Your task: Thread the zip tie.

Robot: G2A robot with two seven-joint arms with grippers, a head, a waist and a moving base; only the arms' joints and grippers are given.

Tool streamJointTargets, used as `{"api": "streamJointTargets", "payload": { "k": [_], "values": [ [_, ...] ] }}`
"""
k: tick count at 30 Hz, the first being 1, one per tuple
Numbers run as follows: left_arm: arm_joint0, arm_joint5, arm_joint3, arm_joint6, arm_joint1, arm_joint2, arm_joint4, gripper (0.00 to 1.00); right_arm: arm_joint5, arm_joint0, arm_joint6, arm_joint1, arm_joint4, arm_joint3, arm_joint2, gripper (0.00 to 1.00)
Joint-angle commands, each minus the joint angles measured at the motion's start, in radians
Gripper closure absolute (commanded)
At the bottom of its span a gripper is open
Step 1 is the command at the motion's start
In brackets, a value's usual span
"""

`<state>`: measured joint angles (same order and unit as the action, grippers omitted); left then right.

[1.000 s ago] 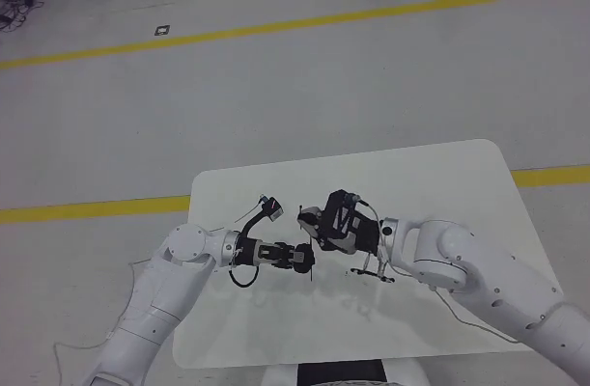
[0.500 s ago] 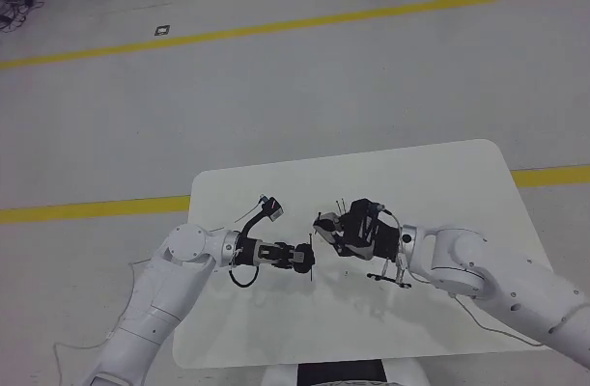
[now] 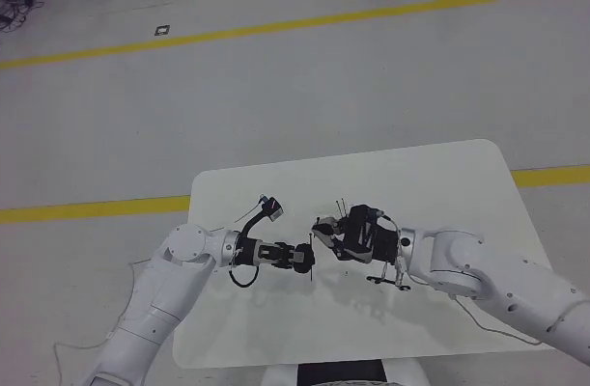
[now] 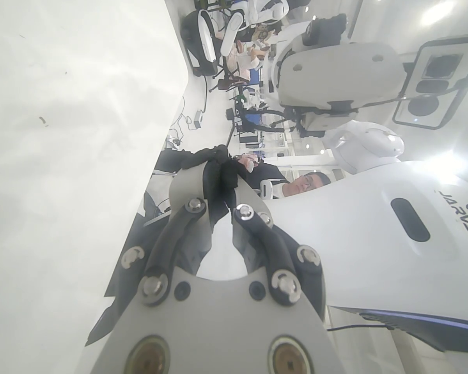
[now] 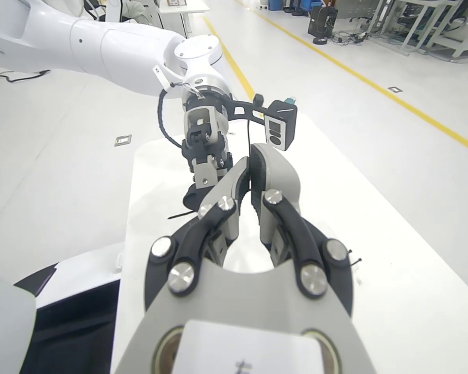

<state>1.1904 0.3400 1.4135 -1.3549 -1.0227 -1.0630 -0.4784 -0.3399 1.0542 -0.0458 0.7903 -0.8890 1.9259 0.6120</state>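
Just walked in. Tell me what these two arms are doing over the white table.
Both arms hang over the white table, busy with a threading job. The left gripper is shut on a thin black zip tie, one end sticking out past its fingers. The right gripper is shut too, its tips close beside the left's. Whether it pinches the tie's other end cannot be told. No closed loop shows yet. A spare tie lies loose on the table.
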Motion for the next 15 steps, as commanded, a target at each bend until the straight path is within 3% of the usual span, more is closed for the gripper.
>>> {"api": "streamJointTargets", "payload": {
  "k": [1,15],
  "values": [
    [0.0,0.0,0.0,0.0,0.0,0.0,0.0,1.0,0.0,-0.006,0.017,0.003,-0.022,-0.011,-0.008,1.0],
    [0.0,0.0,0.0,0.0,0.0,0.0,0.0,1.0,0.0,-0.088,0.145,0.023,-0.08,-0.108,-0.114,1.0]
  ]
}}
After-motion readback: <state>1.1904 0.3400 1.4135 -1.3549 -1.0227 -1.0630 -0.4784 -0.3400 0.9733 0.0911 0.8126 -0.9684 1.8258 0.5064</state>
